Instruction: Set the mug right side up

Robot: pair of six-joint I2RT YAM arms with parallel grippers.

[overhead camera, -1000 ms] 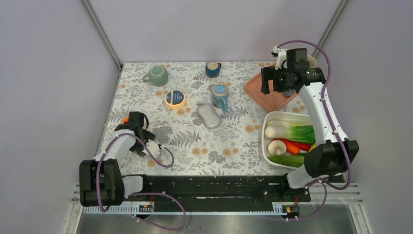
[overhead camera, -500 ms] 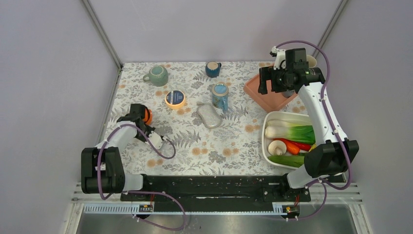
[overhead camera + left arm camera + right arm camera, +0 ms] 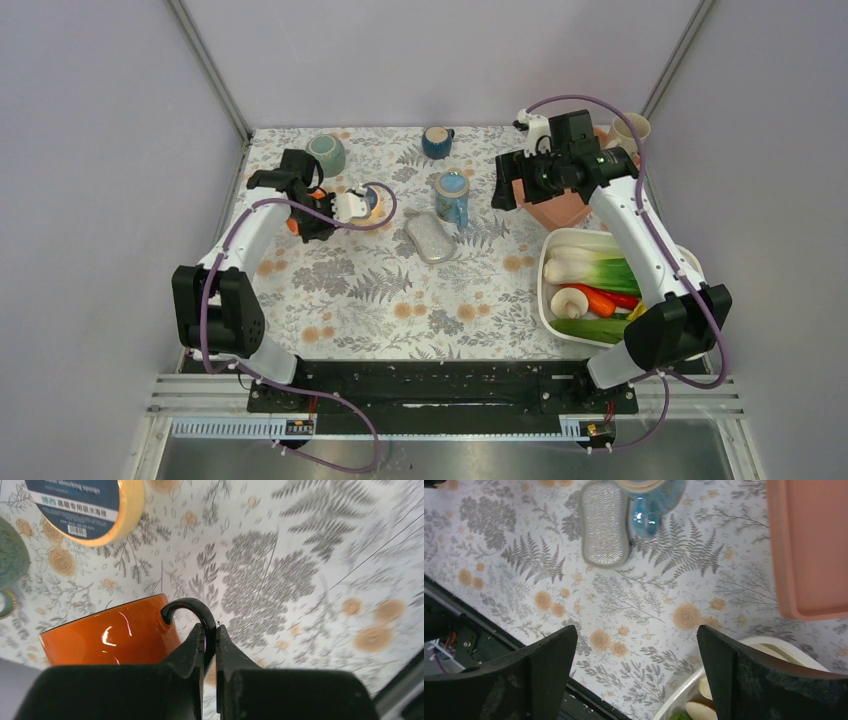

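Note:
The orange mug (image 3: 110, 630) with a black handle (image 3: 190, 607) fills the lower left of the left wrist view. My left gripper (image 3: 210, 630) is shut on that handle and holds the mug above the floral table. In the top view my left gripper (image 3: 308, 208) is at the far left, and only slivers of the orange mug (image 3: 293, 227) show under it. I cannot tell which way its mouth faces. My right gripper (image 3: 636, 665) is wide open and empty, high above the table beside the pink tray (image 3: 555, 205).
A green mug (image 3: 325, 153) stands at the back left and a dark blue mug (image 3: 436, 141) at the back; a blue lidded mug (image 3: 452, 196), a yellow sponge disc (image 3: 85, 505) and a grey sponge (image 3: 430, 238) stand mid-table. A white bowl (image 3: 548, 262) of vegetables is at the right. A cream cup (image 3: 630, 128) is at the back right.
My left arm has swung from the near left to the far left, carrying the orange mug up toward the green mug. My right gripper has moved left, to the pink tray's left side.

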